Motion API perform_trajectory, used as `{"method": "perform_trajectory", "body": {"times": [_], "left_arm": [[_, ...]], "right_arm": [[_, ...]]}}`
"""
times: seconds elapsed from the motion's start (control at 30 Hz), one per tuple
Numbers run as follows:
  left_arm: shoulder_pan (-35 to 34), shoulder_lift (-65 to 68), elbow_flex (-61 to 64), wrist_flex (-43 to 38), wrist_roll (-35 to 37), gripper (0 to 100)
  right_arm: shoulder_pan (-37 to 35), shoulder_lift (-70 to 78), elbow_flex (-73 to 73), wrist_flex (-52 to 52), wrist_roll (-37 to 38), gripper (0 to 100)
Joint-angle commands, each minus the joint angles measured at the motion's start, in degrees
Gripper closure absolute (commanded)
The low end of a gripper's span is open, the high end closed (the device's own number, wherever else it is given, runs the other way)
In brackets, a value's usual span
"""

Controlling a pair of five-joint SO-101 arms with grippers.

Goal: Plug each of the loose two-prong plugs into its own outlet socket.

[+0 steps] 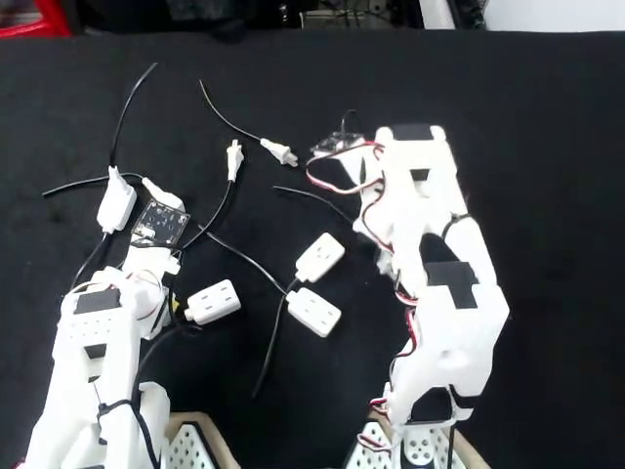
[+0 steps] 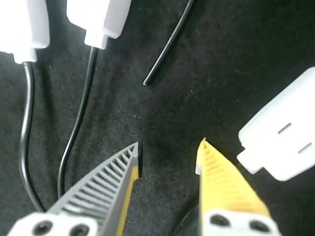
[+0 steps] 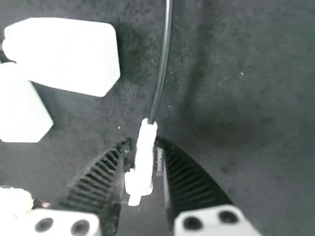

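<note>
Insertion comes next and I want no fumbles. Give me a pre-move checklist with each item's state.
1. Right gripper shut on plug: ok.
2. Plug's prongs aimed at a socket: cannot tell, the prongs are not clear.
3. Left gripper open and empty: ok.
4. Outlet steadied by left gripper: not ok, it lies ungripped beside the yellow finger.
5. Outlet's slots uncovered: ok.

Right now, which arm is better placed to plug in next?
Likely right. The right hand is shut on a plug, with a socket close ahead. The left hand is open and empty over the cloth, beside another socket.
</note>
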State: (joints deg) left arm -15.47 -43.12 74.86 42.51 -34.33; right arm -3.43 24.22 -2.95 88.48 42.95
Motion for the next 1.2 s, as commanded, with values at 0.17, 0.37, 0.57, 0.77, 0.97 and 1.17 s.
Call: {"method": "perform_trajectory", "body": {"times": [0.17,0.37,0.57,0.77,0.97,1.17], "left_arm": [[-0.13,-1.23,-0.40,-0.44,-0.26,81],[-0.13,-1.23,-0.40,-0.35,-0.26,81],[-0.13,-1.23,-0.40,-0.35,-0.26,81],[-0.13,-1.23,-0.40,-0.44,-0.35,81],[-0.13,-1.23,-0.40,-0.62,-0.35,81],[-0.13,-1.23,-0.40,-0.70,-0.26,81]], "right_arm": [[0.62,2.51,-4.62,-0.62,-0.79,98.6],[-1.32,10.33,-4.26,-3.78,-2.55,97.9],[-3.69,14.29,-4.26,-0.88,-2.20,87.0],[-3.60,14.02,-7.78,1.67,-2.37,97.9],[-3.60,10.59,-16.13,11.52,-4.48,98.7],[-3.96,-4.35,-12.79,12.40,-5.71,98.7]]}}
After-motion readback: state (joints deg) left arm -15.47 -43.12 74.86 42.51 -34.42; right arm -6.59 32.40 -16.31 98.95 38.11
